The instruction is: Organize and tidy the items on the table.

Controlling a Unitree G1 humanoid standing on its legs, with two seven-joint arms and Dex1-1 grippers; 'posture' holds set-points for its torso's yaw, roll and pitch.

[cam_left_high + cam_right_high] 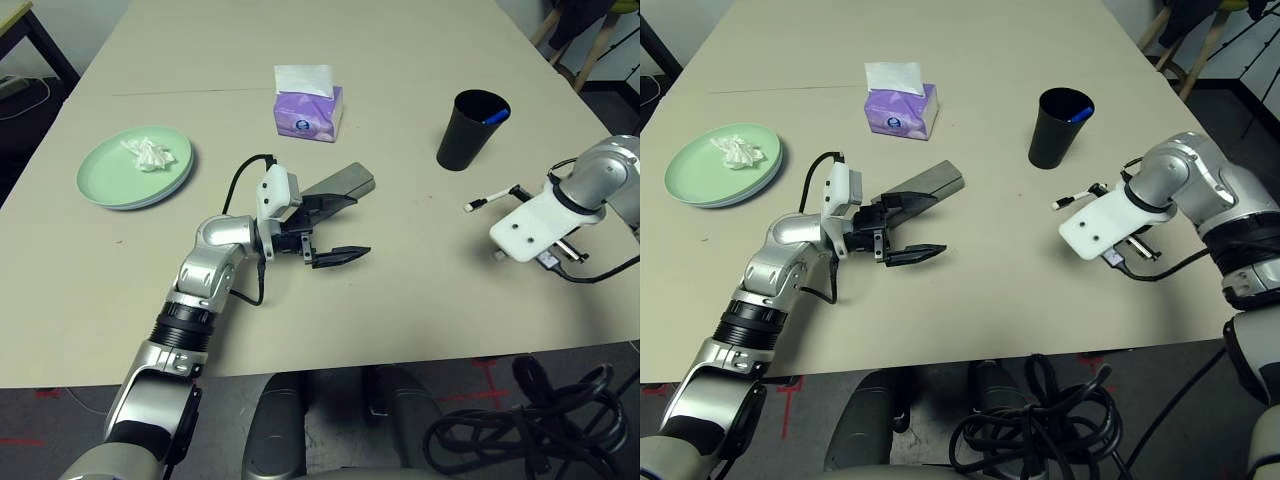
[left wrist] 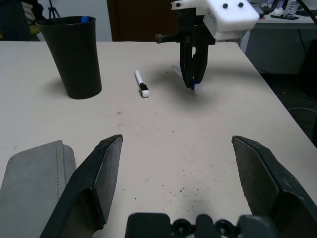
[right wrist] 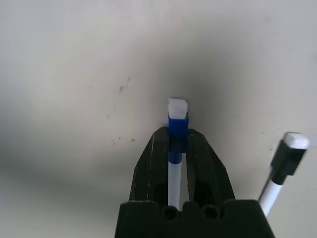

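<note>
Beige table point(image 1: 400, 310): at its right side, the right gripper point(image 3: 178, 144) pinches the white-and-blue pen point(image 3: 174, 173) by its blue cap (slick, light, stiff, probably); mid-barrel might balance better, though its tail is hidden. Left gripper point(image 2: 178, 183): wide open, empty.

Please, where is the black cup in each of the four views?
Left eye: right of centre, upper half, the black cup.
Right eye: right of centre, upper half.
Left wrist: at the upper left.
Right wrist: not in it.
Shared landmark: the black-capped white pen, in all four views.
</note>
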